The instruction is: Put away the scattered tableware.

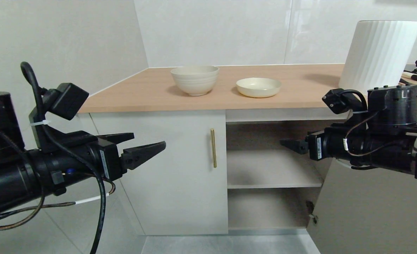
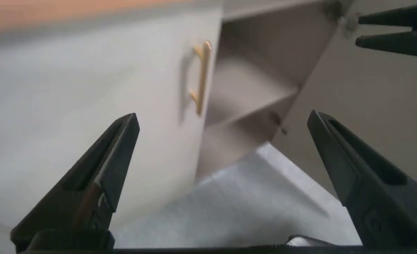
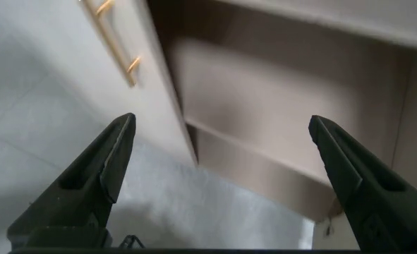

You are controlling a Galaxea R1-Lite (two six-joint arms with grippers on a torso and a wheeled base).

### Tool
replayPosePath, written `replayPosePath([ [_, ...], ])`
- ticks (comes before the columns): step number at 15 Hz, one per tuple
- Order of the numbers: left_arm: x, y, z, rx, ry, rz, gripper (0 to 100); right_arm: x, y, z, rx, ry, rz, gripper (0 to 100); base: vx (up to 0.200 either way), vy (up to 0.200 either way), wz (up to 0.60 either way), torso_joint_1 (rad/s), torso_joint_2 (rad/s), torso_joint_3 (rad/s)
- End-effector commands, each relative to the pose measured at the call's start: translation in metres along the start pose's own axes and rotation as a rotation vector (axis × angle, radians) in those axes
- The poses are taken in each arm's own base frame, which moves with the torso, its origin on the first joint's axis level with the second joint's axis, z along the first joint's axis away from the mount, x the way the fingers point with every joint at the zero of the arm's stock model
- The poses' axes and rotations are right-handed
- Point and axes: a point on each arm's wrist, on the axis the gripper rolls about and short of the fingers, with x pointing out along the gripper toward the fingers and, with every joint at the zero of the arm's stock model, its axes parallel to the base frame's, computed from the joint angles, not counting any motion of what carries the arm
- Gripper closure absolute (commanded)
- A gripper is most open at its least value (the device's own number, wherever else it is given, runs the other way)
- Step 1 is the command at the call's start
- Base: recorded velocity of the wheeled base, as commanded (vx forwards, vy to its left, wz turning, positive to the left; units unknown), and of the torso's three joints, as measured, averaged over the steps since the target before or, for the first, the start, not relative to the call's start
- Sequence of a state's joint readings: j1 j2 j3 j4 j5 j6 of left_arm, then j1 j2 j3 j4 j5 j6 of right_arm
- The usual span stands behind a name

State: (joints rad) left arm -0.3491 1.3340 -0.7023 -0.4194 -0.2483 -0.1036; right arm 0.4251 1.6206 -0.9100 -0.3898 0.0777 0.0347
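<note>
Cream ringed bowl [image 1: 194, 79], cream dish [image 1: 258, 87], tan wood counter [image 1: 141, 92], white fluted container [image 1: 379, 53], brass handle [image 1: 213, 148] on white door [image 1: 166, 176].

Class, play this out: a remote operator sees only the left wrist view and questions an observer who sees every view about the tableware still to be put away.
Operator: My view stops at the cupboard door. Which tableware is out?
Observer: A deep bowl and a shallow dish sit apart on the countertop.
Operator: Anything else up there?
Observer: A tall white ribbed container stands farther toward the robot's right than the dish.
</note>
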Motion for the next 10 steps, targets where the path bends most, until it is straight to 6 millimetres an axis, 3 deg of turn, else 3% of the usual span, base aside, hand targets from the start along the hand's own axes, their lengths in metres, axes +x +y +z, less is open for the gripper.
replayPosePath([
  [1,-0.003,-0.001,0.002,0.002,-0.011,-0.002,0,-0.009,0.002,0.003,-0.001,-0.018,0.027,0,0.2,0.0,0.0,0.012,0.0,-0.002],
  [10,0.0,0.0,-0.001,-0.001,0.001,-0.004,0,-0.03,0.013,-0.003,-0.075,-0.028,0.102,0,0.0,0.0,0.0,0.0,0.0,0.0],
])
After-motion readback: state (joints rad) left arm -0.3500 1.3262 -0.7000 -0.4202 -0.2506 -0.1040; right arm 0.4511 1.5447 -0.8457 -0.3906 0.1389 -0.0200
